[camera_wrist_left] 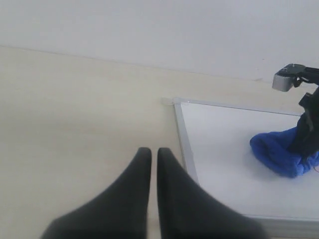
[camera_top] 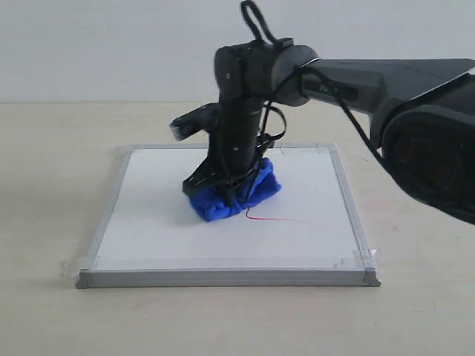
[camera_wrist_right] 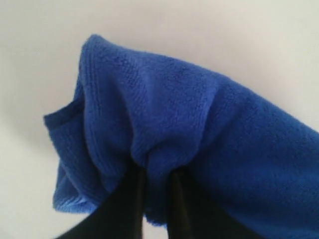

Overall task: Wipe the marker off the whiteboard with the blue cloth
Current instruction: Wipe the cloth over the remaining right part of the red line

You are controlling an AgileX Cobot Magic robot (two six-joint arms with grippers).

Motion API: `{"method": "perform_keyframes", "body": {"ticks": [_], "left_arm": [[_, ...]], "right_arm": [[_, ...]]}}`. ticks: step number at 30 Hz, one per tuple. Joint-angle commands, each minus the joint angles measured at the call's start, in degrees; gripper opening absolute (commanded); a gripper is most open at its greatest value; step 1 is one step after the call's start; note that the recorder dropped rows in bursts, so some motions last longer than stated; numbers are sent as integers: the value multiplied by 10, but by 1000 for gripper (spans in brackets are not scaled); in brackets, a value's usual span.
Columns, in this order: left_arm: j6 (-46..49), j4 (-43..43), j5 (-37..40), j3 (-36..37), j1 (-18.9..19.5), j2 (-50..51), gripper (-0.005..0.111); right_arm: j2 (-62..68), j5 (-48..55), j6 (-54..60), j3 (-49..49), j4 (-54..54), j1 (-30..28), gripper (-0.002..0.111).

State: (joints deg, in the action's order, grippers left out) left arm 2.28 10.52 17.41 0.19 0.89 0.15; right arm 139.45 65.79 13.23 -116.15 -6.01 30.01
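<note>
The whiteboard point(camera_top: 156, 230) lies flat on the tan table, grey-framed with taped corners. A thin red marker line point(camera_top: 276, 219) runs across its middle, right of the blue cloth point(camera_top: 258, 188). My right gripper point(camera_top: 231, 190) points down onto the bunched cloth and is shut on a fold of it; in the right wrist view the blue cloth point(camera_wrist_right: 189, 129) bulges over both fingers, with my right gripper point(camera_wrist_right: 155, 169) pinching plush. My left gripper point(camera_wrist_left: 154, 152) hovers over bare table beside the whiteboard's frame point(camera_wrist_left: 182, 139), shut on nothing. The blue cloth point(camera_wrist_left: 279, 152) shows in that view too.
The right arm point(camera_top: 386, 81) reaches in from the right above the board. Bare tan table point(camera_top: 44, 163) surrounds the whiteboard; a white wall stands behind. Clear tape bits point(camera_top: 359, 258) hold the board's near corners.
</note>
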Motion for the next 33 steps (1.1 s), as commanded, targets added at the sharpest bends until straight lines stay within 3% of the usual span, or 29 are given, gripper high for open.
{"method": "perform_keyframes", "body": {"ticks": [1,3,6,10,16,21,27,33], "left_arm": [[4,0,-9,-2,2,-1,4],[4,0,-9,-2,2,-1,4],[4,0,-9,-2,2,-1,4],[4,0,-9,-2,2,-1,4],[4,0,-9,-2,2,-1,4],[4,0,-9,-2,2,-1,4],[4,0,-9,-2,2,-1,4],[4,0,-9,-2,2,-1,4]], "right_arm": [[30,42,51,52,-88,84,0],[29,37,43,52,-59,86,0],[19,-11,-59,52,28,65,0],[-1,-39,-149,51,108,6,0],[-28,-34,-179,51,116,-102,0],[-34,-22,-189,52,60,-145,0],[-27,-100,-61,55,-101,-96,0],[-27,-179,19,55,-125,-3,0]]}}
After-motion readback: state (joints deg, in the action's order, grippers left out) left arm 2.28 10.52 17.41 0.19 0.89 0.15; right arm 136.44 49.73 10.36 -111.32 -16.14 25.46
